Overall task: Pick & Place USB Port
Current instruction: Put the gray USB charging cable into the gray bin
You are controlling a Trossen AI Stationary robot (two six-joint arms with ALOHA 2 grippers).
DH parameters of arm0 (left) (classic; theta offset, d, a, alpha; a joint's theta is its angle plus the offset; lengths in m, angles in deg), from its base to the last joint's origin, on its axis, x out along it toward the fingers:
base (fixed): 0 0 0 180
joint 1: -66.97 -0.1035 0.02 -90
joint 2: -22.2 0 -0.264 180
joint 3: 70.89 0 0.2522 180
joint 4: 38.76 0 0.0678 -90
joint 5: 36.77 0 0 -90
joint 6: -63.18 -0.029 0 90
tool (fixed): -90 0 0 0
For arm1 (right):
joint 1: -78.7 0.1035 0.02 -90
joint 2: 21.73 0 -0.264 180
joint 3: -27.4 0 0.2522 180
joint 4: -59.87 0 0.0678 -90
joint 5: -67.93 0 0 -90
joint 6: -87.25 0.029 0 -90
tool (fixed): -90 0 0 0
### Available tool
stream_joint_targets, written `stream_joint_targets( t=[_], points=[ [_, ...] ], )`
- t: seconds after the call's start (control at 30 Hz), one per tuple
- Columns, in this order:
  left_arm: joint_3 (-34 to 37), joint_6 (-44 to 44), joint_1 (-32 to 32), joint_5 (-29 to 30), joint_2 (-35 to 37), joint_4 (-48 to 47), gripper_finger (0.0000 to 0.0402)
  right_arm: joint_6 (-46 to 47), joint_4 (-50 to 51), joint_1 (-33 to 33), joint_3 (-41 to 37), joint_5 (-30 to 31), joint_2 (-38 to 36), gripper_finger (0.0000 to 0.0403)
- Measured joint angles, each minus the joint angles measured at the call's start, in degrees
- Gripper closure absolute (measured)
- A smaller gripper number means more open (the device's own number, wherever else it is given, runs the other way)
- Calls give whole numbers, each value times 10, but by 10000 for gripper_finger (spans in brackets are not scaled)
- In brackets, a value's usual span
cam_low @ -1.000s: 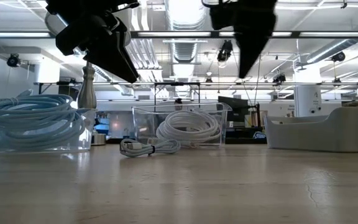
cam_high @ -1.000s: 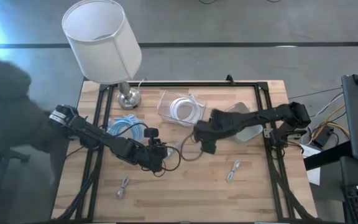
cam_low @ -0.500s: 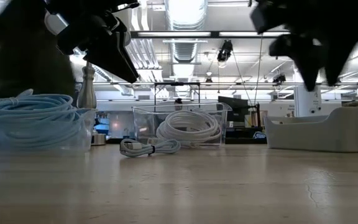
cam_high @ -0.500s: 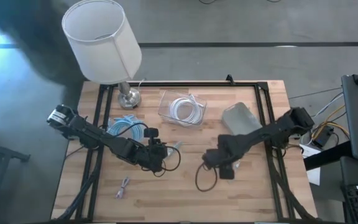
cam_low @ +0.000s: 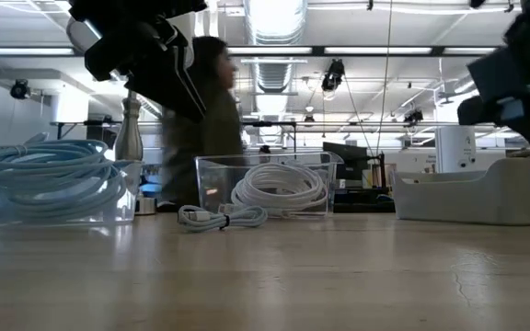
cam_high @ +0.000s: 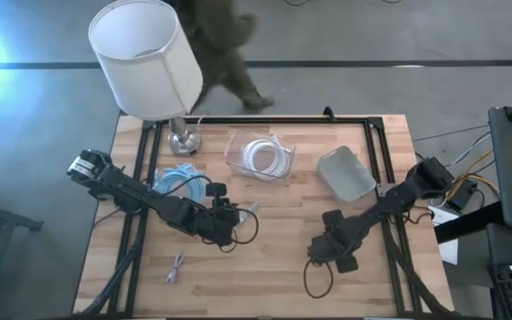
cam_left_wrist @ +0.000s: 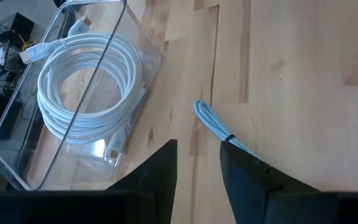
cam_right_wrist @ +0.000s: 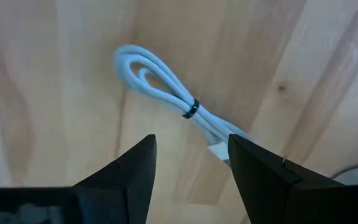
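USB cable [cam_right_wrist: 178, 104] bundled, on bare wood under right gripper [cam_right_wrist: 188, 163] | fingers apart, empty | light, floppy, probably slippery; grab at black tie [cam_right_wrist: 192, 109] | left gripper [cam_left_wrist: 198, 163] parted, idle near clear bin [cam_left_wrist: 27, 163]

Coiled cable [cam_high: 268, 156] in clear bin [cam_high: 238, 142], lamp [cam_high: 147, 60] left.

Big white-shaded lamp [cam_high: 146, 55] at the back left of the wooden tabletop [cam_high: 265, 276], grey tray [cam_high: 346, 173] back right, and a person [cam_low: 202, 124] in dark clothes walking past behind it all, kinda blurry.
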Motion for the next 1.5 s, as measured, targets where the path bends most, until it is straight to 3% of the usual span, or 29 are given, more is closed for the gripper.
stream_joint_targets(
  t=[0.37,0.53,0.83,1.13,1.4,1.5],
  points=[
    [0,5,-1,1,0,3,278,-41,-90,4,-67,68,0,209],
    [0,8,-1,1,0,4,278,-62,-113,4,-84,69,0,214],
    [0,8,-1,1,0,4,278,-60,-124,4,-95,53,0,285],
    [0,6,-2,1,0,4,278,-42,-123,3,-51,35,1,375],
    [0,1,-6,1,0,3,278,-39,-51,-10,31,41,1,379],
    [0,1,-6,1,0,3,278,-29,6,-19,64,70,1,379]
  ],
)
